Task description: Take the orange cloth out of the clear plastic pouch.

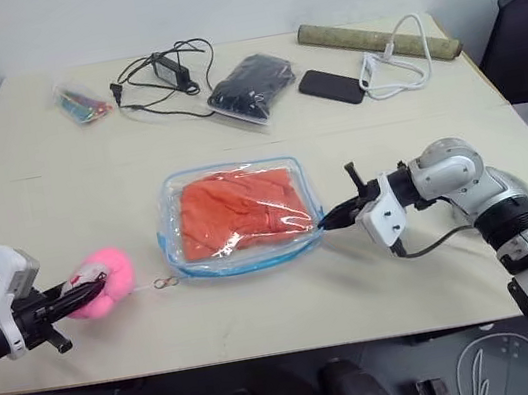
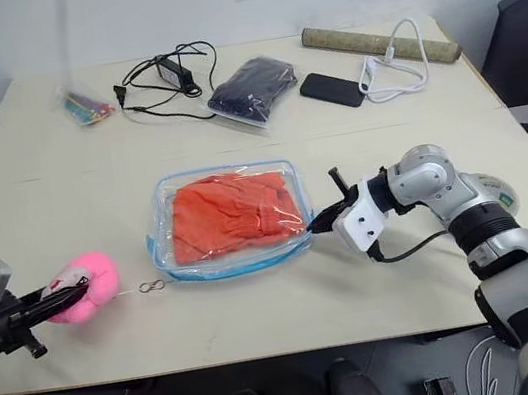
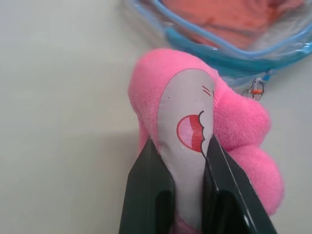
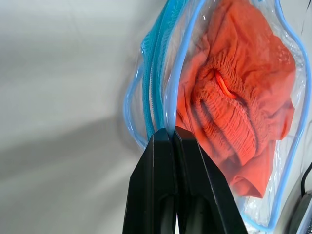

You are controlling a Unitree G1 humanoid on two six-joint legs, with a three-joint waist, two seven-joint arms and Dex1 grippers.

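Observation:
The clear plastic pouch (image 1: pixel 245 264) with its light blue edge lies flat in the middle of the table, and the folded orange cloth (image 1: pixel 241 211) is inside it. My right gripper (image 1: pixel 326 218) is shut on the pouch's blue edge (image 4: pixel 153 97) at its near right corner; the wrinkled cloth (image 4: pixel 243 97) shows just behind the plastic. At the pouch's left, my left gripper (image 1: pixel 96 281) is shut on a small pink plush toy (image 3: pixel 195 112), held close over the table. A thin chain with a small ring (image 1: pixel 163 284) trails from the toy toward the pouch.
Along the table's far side lie a tiny bag of colourful items (image 1: pixel 83 101), a black charger with cable (image 1: pixel 167 69), a clear bag with black contents (image 1: pixel 250 85), a phone (image 1: pixel 331 86), a white cable (image 1: pixel 394 64) and a rolled mat (image 1: pixel 375 40). A chair (image 1: pixel 525 32) stands at right.

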